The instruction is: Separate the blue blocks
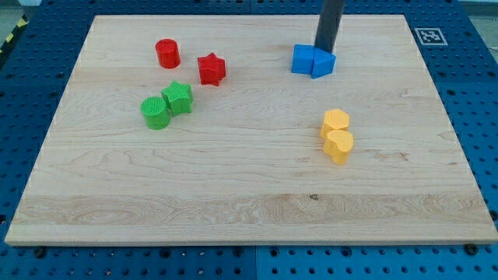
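Touching blue blocks (313, 61) from behind: my tip (324, 49)

pale grained wooden board (249, 194), matt dark rod (330, 23)

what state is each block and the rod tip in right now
my tip: down at the top edge of the blue pair
blue cube: touching the other blue block
blue block: against the cube, not separated
red cylinder: upright, alone
red star: alone
green blocks: touching
yellow blocks: touching
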